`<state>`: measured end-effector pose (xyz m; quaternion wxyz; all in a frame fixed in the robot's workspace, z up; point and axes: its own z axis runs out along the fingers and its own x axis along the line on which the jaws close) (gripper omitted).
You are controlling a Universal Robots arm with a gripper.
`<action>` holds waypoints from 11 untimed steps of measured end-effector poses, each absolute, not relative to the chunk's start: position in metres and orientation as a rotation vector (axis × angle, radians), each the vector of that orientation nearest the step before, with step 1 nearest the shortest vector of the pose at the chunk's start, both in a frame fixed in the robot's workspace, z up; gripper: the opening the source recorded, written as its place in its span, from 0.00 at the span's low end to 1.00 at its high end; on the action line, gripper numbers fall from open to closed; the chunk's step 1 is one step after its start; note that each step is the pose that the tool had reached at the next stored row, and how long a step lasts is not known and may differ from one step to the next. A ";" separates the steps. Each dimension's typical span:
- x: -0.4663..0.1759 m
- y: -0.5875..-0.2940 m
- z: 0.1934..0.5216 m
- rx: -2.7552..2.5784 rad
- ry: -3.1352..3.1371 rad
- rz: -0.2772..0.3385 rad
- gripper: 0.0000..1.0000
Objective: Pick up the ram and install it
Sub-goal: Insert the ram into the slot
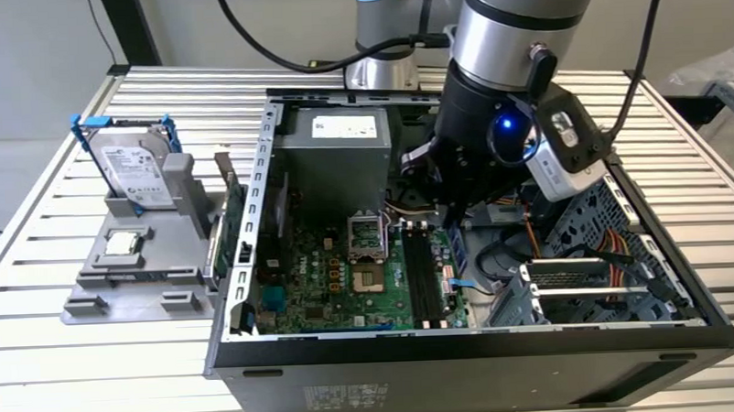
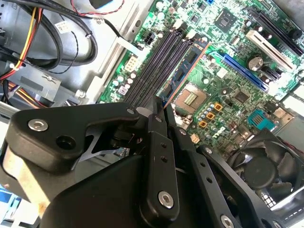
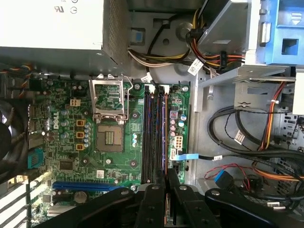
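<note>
**A:** Exterior view first. What's on the bench (image 1: 68,363)?

**B:** An open computer case (image 1: 471,372) lies on its side with the motherboard (image 1: 333,280) facing up. The arm reaches down into it, and the gripper (image 1: 451,220) hangs at the far end of the memory slots (image 1: 421,273), at about one o'clock from the bare processor socket (image 1: 372,281).

**A:** And the ram?

**B:** The second wrist view shows it best. The ram (image 2: 187,66) is a blue-green stick with dark chips and a coppery edge. It runs out from the gripper (image 2: 160,105) and shows alongside the dark memory slots (image 2: 152,66), on the side nearer the processor socket (image 2: 190,99).

**A:** So the gripper has it?

**B:** Yes, the fingers are drawn in tight and pinch the thin board near its middle. In the first wrist view the gripper (image 3: 166,183) sits right over the memory slots (image 3: 151,133), with the fingers close together.

**A:** Is it seated in a slot?

**B:** No. It is still held in the air above the board, and shows to the right of the slots in the exterior view.

**A:** Anything outside the case?

**B:** At nine o'clock from the case stands a grey fixture (image 1: 125,292). A hard drive (image 1: 134,173) in a blue frame stands upright in it, with a small silver processor chip (image 1: 123,242) lying flat just in front.
</note>
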<state>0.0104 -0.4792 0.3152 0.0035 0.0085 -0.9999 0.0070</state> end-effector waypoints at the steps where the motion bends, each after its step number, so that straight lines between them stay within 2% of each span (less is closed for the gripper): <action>1: 0.010 -0.479 0.315 0.026 -3.135 0.022 0.00; 11: 0.010 -0.479 0.309 0.019 -3.134 0.022 0.00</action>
